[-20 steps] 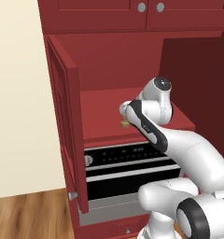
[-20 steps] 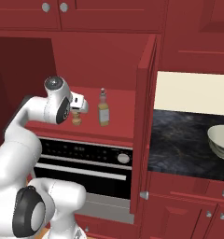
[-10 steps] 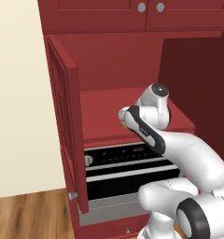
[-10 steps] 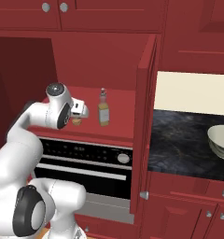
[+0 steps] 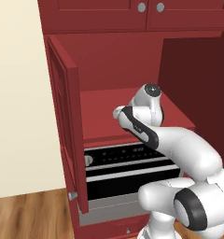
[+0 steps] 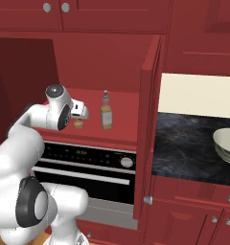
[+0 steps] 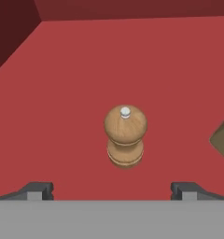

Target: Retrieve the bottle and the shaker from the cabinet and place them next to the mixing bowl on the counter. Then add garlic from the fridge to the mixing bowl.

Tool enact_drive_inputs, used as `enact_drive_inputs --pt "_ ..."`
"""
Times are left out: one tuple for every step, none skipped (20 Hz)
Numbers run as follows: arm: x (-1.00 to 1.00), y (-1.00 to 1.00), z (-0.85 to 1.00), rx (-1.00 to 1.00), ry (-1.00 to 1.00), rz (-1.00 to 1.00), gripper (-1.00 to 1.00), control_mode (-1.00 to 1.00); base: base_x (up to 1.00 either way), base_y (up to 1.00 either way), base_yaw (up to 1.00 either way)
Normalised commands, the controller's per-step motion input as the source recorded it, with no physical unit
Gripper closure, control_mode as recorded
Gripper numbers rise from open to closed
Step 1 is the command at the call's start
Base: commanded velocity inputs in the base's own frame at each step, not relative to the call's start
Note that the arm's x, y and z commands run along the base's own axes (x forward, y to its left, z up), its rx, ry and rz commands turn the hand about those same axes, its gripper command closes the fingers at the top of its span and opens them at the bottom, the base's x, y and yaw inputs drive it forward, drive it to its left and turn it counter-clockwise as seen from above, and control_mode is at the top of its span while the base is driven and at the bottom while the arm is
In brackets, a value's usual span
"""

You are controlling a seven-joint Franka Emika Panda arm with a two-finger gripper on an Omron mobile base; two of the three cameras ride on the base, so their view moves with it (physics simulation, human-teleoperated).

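The shaker (image 7: 125, 135), a small tan wooden mill with a knob top, stands upright on the red cabinet shelf (image 7: 62, 93). My gripper (image 7: 113, 189) is open, and the shaker sits just ahead of the wide gap between its fingertips (image 7: 39, 189), untouched. From the right base the gripper (image 6: 80, 115) hovers just above the shaker (image 6: 79, 124). The pale yellow bottle (image 6: 106, 111) stands upright a little to the shaker's right. The cream mixing bowl (image 6: 227, 144) rests on the black counter (image 6: 184, 143) at the far right. Fridge and garlic are out of view.
The cabinet's right door (image 6: 148, 124) stands open between the shelf and the counter, and its left door (image 5: 67, 135) is open too. A black built-in oven (image 6: 88, 162) sits under the shelf. Shut cupboards with silver knobs (image 6: 54, 7) run above.
The hand has dropped slightly and closed in on the shaker. Its jaws stayed open. Bottle, shaker and bowl have not moved.
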Motion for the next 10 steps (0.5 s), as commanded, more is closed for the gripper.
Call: enact_drive_inputs --pt "0.04 0.0 0.0 0.0 0.0 0.0 -1.0 -1.0 0.0 0.0 0.0" --pt "0.04 0.0 0.0 0.0 0.0 0.0 -1.0 -1.0 0.0 0.0 0.0" --pt "0.07 0.0 0.0 0.0 0.0 0.0 -1.0 -1.0 0.0 0.0 0.0" --pt "0.09 0.0 0.0 0.0 0.0 0.0 -1.0 -1.0 0.0 0.0 0.0" --pt "0.14 0.0 0.0 0.0 0.0 0.0 -1.0 -1.0 0.0 0.0 0.0" --pt "0.15 -0.06 0.0 0.0 0.0 0.0 -1.0 -1.0 0.0 0.0 0.0" --pt "0.14 -0.06 0.0 0.0 0.0 0.0 -1.0 -1.0 0.0 0.0 0.0" --pt "0.09 -0.06 0.0 0.0 0.0 0.0 -1.0 -1.0 0.0 0.0 0.0" --pt "0.08 -0.07 0.0 0.0 0.0 0.0 -1.0 -1.0 0.0 0.0 0.0" --pt "0.06 -0.06 0.0 0.0 0.0 0.0 -1.0 -1.0 0.0 0.0 0.0"
